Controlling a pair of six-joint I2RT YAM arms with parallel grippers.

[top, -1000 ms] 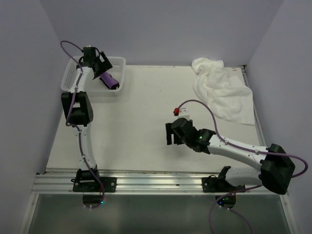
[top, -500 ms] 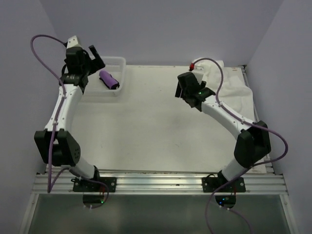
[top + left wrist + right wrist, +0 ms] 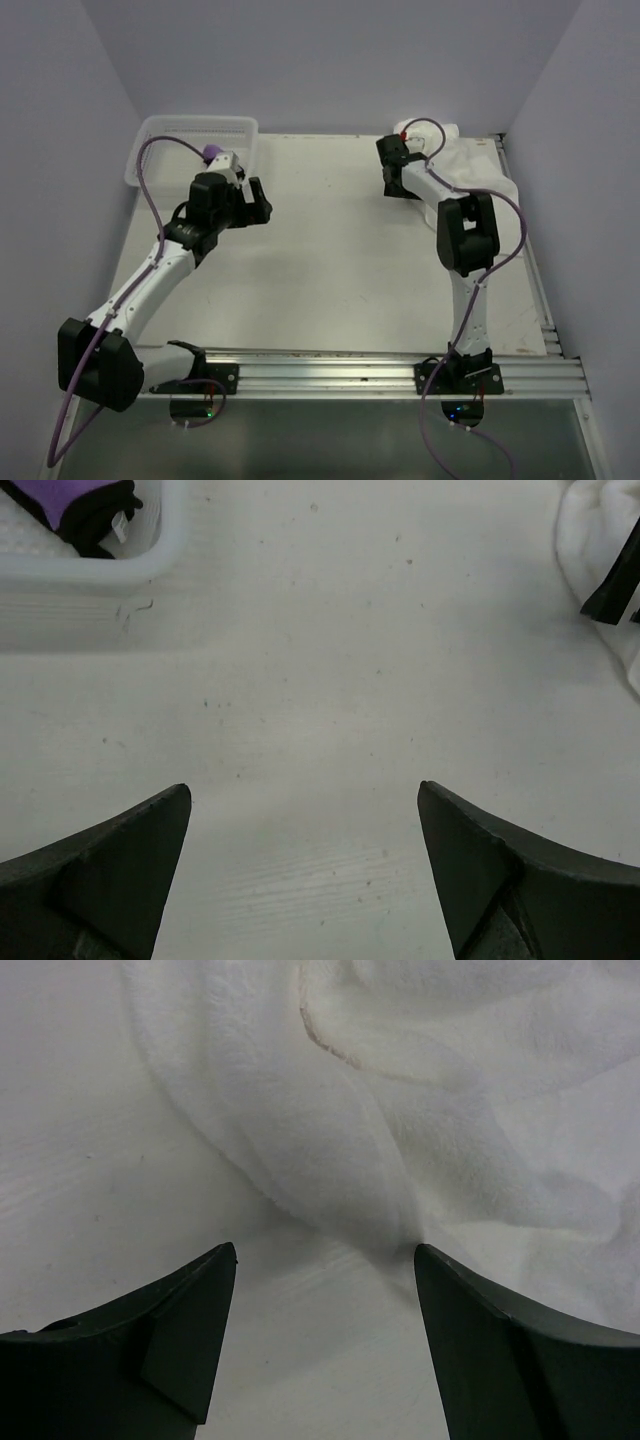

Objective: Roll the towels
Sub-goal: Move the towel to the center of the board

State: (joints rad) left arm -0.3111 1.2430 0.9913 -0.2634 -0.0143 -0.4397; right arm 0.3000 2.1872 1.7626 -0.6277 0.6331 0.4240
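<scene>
**A:** Which step is going on?

**B:** Starting on the white towel (image 3: 330, 1110). It is lying crumpled at the far right corner of the surface (image 3: 320, 270), and the right hand (image 3: 322, 1260) is hovering at its near edge, jaws apart and empty.

**A:** And the purple towel (image 3: 60, 498)?

**B:** It is sitting in the mesh basket (image 3: 160, 560). The left hand (image 3: 303, 790) is hovering nearby, spread wide and holding nothing. Next, I judge, comes pinching that white edge and spreading it flat.

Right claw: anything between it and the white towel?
Nothing. In the right wrist view, the white towel's edge reaches the tip of the open right claw's right finger.
</scene>
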